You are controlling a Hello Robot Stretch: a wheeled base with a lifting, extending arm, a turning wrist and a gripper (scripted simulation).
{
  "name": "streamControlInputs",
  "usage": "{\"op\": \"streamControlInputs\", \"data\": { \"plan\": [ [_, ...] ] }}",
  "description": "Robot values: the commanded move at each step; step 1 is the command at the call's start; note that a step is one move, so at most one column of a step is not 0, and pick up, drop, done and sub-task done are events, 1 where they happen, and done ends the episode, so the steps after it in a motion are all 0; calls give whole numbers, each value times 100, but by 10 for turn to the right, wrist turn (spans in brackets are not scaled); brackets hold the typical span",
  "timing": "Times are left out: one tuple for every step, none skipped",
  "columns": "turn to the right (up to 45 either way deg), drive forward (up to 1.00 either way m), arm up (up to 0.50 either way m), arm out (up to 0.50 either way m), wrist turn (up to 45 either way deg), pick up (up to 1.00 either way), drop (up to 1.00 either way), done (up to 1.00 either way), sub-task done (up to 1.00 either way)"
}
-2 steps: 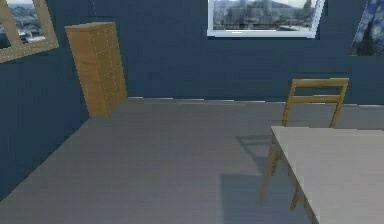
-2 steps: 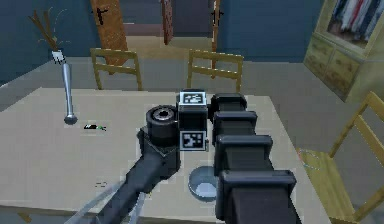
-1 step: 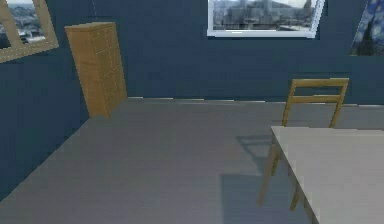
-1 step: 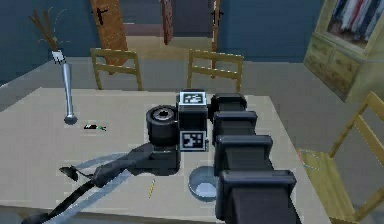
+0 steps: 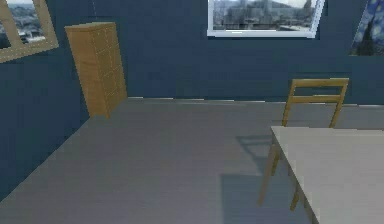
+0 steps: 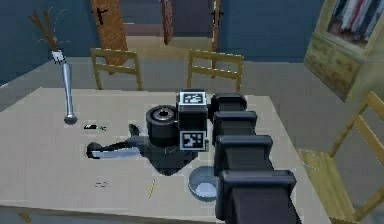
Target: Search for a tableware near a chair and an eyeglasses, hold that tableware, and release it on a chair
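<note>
A small pale round bowl (image 6: 203, 182) sits on the light wooden table (image 6: 40, 150), close to the left side of the dark arm. The arm's gripper (image 6: 102, 151) reaches left over the tabletop from its dark body, beside the two white marker squares. Only bare tabletop lies behind its fingers (image 6: 120, 149), so it holds nothing. A small dark thin thing, perhaps eyeglasses (image 6: 97, 127), lies on the table just beyond the fingers. Two wooden chairs (image 6: 118, 66) (image 6: 215, 68) stand at the table's far side, and a third chair (image 6: 352, 150) at the right edge.
A tall slim vase with dry twigs (image 6: 68, 90) stands on the table's left part. A wooden cabinet (image 6: 350, 40) and doors (image 6: 110, 25) line the far wall. In the forward view, a wooden dresser (image 5: 96, 66) stands by the blue wall, with open floor before a chair (image 5: 315, 100) and table corner (image 5: 340, 170).
</note>
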Motion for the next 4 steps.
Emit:
{"op": "streamControlInputs", "data": {
  "plan": [
    [0,0,0,0,450,0,0,0,0],
    [0,0,0,0,150,0,0,0,0],
    [0,0,-28,0,0,0,0,0,0],
    [0,0,0,0,0,100,0,0,0]
  ]
}}
